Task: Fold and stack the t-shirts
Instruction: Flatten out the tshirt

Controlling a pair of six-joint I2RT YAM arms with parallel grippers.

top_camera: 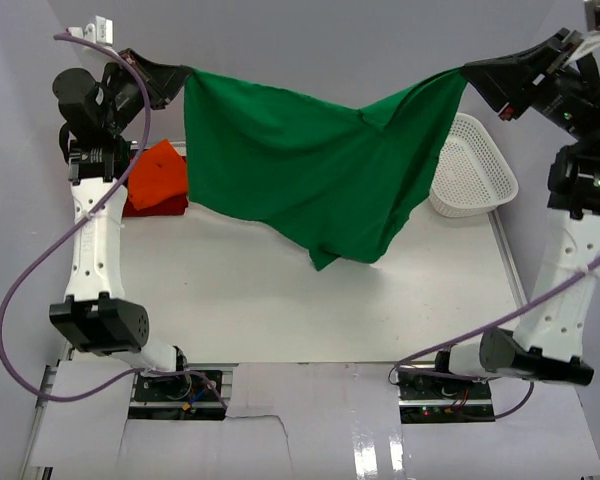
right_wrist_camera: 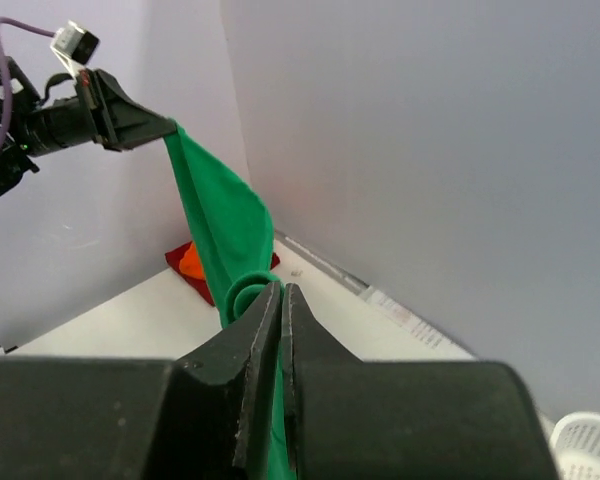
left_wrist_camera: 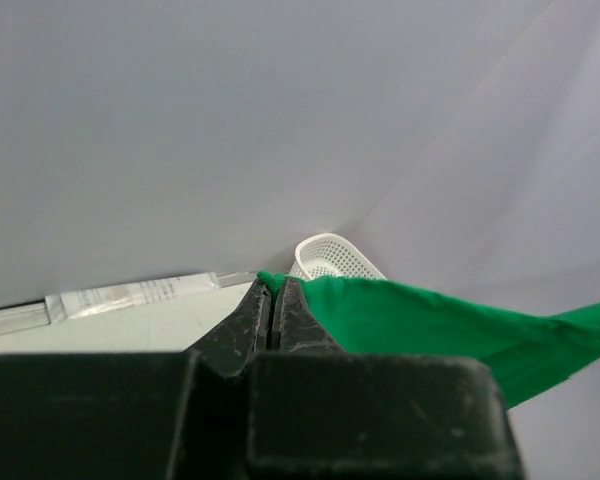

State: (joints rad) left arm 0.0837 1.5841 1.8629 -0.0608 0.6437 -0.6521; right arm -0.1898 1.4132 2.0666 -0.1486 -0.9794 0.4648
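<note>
The bright green t-shirt [top_camera: 310,170] hangs stretched in the air between my two grippers, its lower edge sagging toward the table. My left gripper [top_camera: 180,78] is shut on its left top corner; the cloth shows in the left wrist view [left_wrist_camera: 430,320] beside the shut fingers [left_wrist_camera: 273,290]. My right gripper [top_camera: 470,75] is shut on the right top corner; the cloth bunches at its fingertips in the right wrist view [right_wrist_camera: 242,292]. The orange t-shirt [top_camera: 158,175] lies folded on the dark red t-shirt [top_camera: 165,207] at the table's far left.
A white mesh basket [top_camera: 470,168] stands at the back right of the white table [top_camera: 280,300], partly behind the green cloth. Grey walls close in the back and sides. The left arm's purple cable [top_camera: 40,260] loops at the left.
</note>
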